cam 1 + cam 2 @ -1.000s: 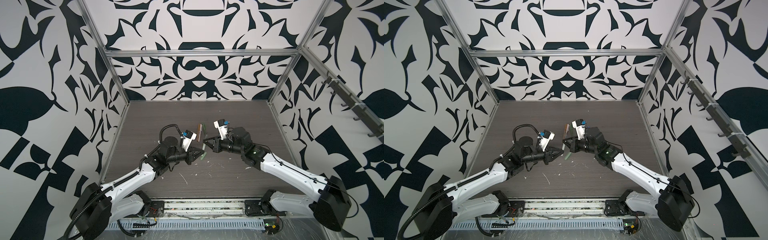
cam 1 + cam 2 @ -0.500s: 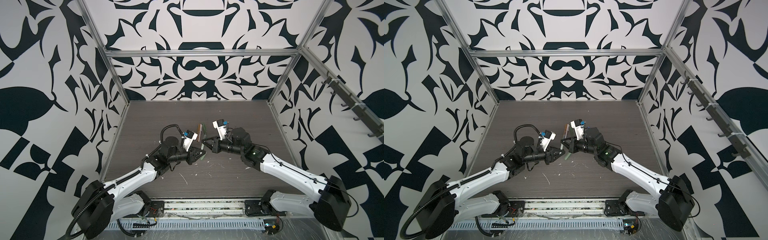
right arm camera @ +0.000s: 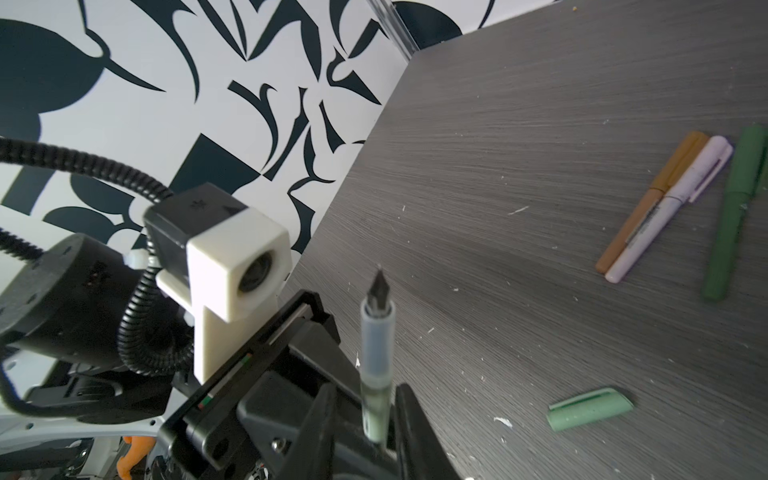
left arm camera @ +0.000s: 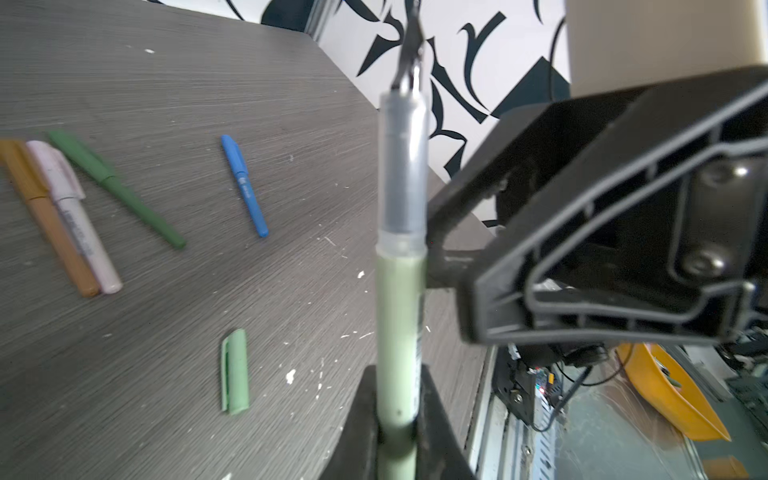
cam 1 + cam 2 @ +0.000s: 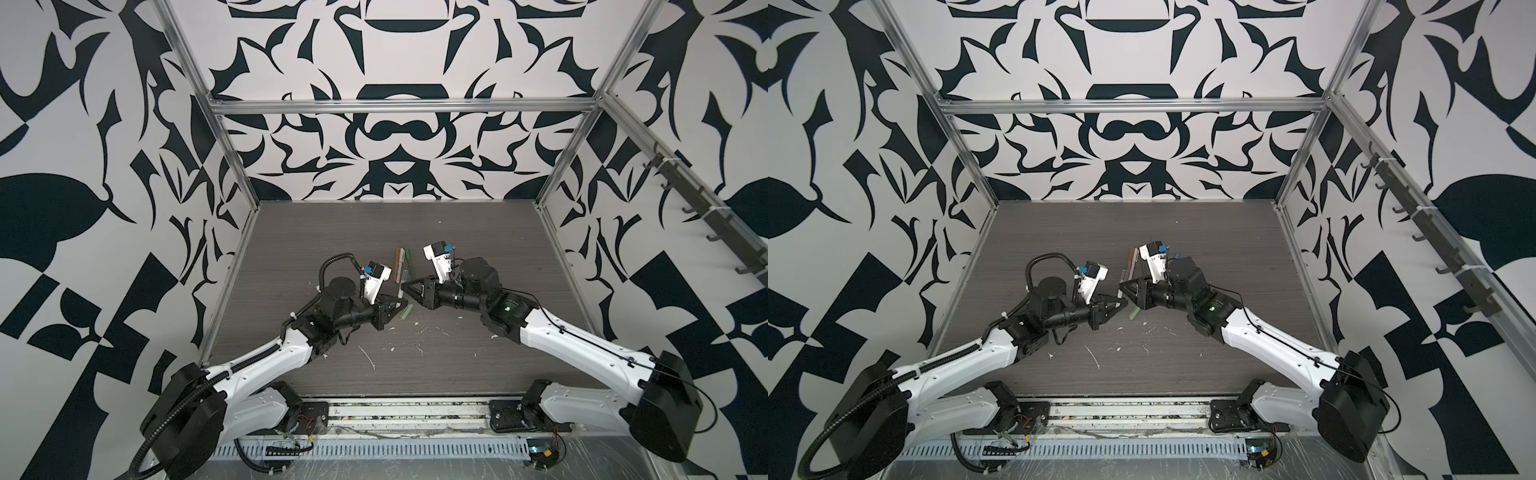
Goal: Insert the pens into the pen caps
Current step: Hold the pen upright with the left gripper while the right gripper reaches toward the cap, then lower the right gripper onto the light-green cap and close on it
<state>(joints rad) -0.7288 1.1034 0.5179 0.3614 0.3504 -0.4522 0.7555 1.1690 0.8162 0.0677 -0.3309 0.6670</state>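
Jaws of the black left gripper (image 4: 397, 376) are squeezing tight on the lower barrel of a slim pale green plastic pen (image 4: 400, 316). The pen is sticking out past them with its clear grip section and dark pointed tip uncapped. The black right gripper (image 3: 365, 392) is straddling the same pen close by. Its jaws are standing narrowly apart, with a gap showing on one side of the barrel.

In both top views the two grippers are meeting tip to tip over the middle of the dark grey wood-grain table (image 5: 478, 232), and the pen is hanging clear of the surface.

A short pale green clipped cap (image 4: 236, 370) is lying on its side on the table just beneath them. Farther back, four capped pens are lying flat. An orange-brown capped pen (image 4: 45, 216) and a pale pink capped pen (image 4: 77, 220) are touching along their lengths. A dark green capped pen (image 4: 118, 191) is sitting just beside the pink one, and a blue capped pen (image 4: 244, 185) is lying apart from the other three.
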